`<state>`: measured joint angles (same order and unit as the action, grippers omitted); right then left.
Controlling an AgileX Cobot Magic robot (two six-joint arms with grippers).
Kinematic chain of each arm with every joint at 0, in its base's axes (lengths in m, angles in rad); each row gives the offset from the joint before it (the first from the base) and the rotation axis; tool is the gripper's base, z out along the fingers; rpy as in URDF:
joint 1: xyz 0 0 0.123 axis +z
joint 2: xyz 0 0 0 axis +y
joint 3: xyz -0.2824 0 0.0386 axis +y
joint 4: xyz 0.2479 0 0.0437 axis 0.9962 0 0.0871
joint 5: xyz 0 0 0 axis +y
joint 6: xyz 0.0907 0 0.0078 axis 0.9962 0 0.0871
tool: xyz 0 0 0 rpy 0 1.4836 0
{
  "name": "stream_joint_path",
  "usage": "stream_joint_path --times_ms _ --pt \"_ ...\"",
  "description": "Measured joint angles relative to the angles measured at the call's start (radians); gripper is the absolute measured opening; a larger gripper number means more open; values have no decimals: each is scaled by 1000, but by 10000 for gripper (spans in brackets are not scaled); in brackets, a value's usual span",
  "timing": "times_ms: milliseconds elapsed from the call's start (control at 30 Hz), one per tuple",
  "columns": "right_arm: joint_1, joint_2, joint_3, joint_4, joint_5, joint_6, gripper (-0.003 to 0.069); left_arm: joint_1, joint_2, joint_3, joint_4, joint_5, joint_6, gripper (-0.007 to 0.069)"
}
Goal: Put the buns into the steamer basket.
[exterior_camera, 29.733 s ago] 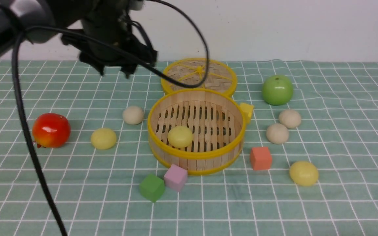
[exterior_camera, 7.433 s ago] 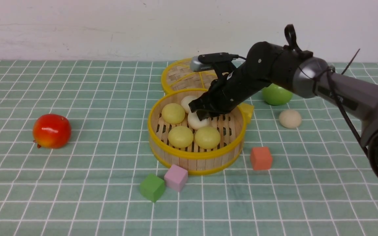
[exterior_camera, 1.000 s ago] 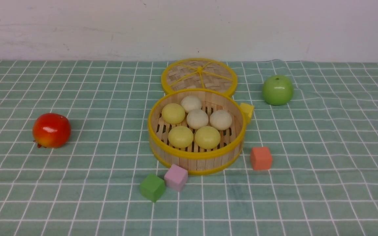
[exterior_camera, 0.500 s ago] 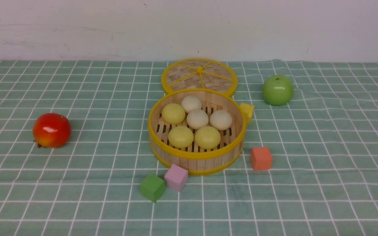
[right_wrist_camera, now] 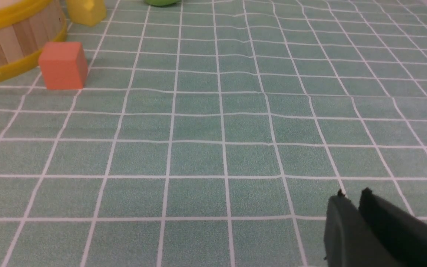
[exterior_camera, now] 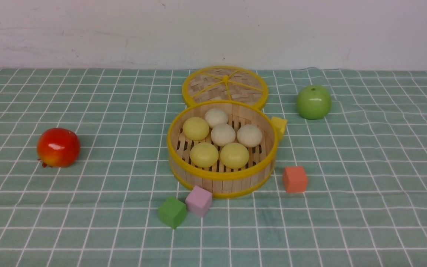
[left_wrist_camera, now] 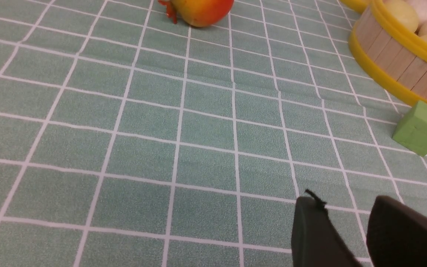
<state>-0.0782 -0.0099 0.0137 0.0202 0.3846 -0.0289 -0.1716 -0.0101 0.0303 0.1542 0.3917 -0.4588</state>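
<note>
Progress: all six buns [exterior_camera: 222,134] lie inside the basket [exterior_camera: 221,177]; none shows on the cloth [exterior_camera: 87,207]; the task looks complete, nothing left to load
Buns: three pale yellow, three cream; smooth matte domes, packed close on the slatted floor
Basket: round, upright bamboo slats, yellow rims; stands mid-cloth, just in front of the lid [exterior_camera: 225,85]
Lid: flat woven disc, yellow rim and spokes; off the basket (closing it is not asked for)
Left gripper [left_wrist_camera: 347,226]: low over bare cloth, well apart from the basket; jaws parted by a clear gap, nothing between them
Right gripper [right_wrist_camera: 352,202]: over bare cloth, well apart from the basket; jaws nearly together with a thin slit, nothing held
Fruit: red pomegranate [exterior_camera: 58,147] and green apple [exterior_camera: 313,101], glossy, hard-looking
Cubes: green cube [exterior_camera: 171,211], pink cube [exterior_camera: 198,200], orange cube [exterior_camera: 294,179], yellow cube [exterior_camera: 279,125]; matte foam, ringed near the basket
Cloth: green, white grid, slightly rippled
</note>
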Motion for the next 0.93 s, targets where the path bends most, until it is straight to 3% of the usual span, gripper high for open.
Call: stream_joint_path --times_ms 933 --pt "0 0 0 0 0 -2 103 0 0 0 0 0 0 228"
